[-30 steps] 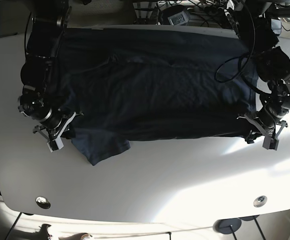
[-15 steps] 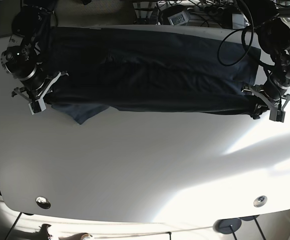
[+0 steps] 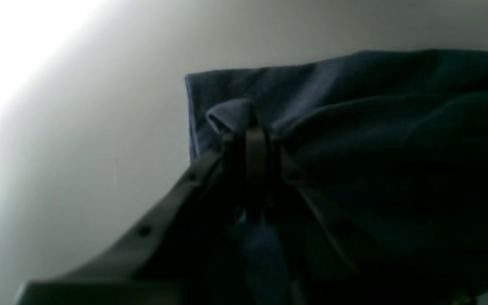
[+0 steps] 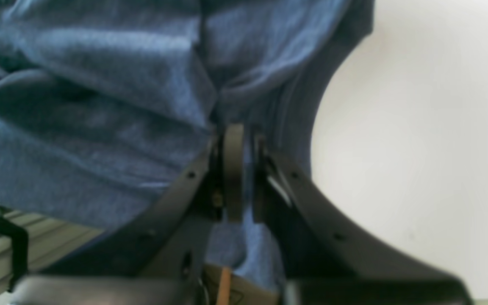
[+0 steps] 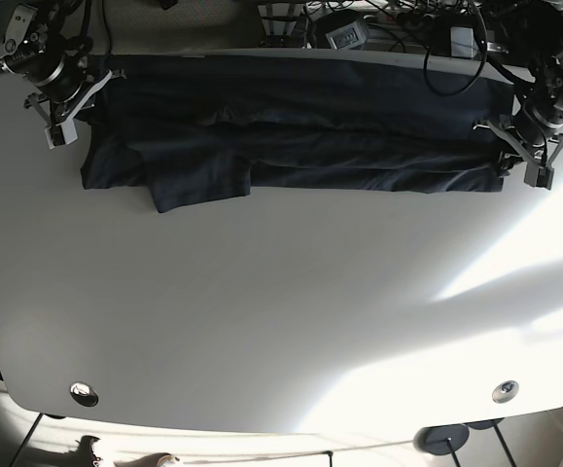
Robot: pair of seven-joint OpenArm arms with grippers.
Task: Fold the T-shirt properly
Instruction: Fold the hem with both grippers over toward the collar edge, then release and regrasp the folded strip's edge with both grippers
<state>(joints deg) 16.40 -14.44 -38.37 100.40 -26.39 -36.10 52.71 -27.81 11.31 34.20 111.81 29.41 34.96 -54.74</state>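
The dark navy T-shirt [image 5: 300, 136] lies as a long doubled band along the far edge of the white table [image 5: 281, 311]. One sleeve [image 5: 198, 185] sticks out toward the front at the left. My right gripper [image 5: 62, 117] sits at the band's left end, shut on a bunch of blue cloth [image 4: 134, 84], as the right wrist view [image 4: 237, 135] shows. At the band's right end, my left gripper [image 5: 529, 161] is shut on a folded corner of the T-shirt [image 3: 235, 114], seen up close in the left wrist view [image 3: 254, 127].
Cables and black equipment [image 5: 359, 24] crowd the space just beyond the table's far edge. Two round grommets [image 5: 84, 393] [image 5: 504, 391] sit near the front edge. Bright sunlight falls across the table's right front.
Both grippers have moved toward the far edge, carrying the shirt's near hem over the body. The shirt has gone from a wide spread to a narrow band.
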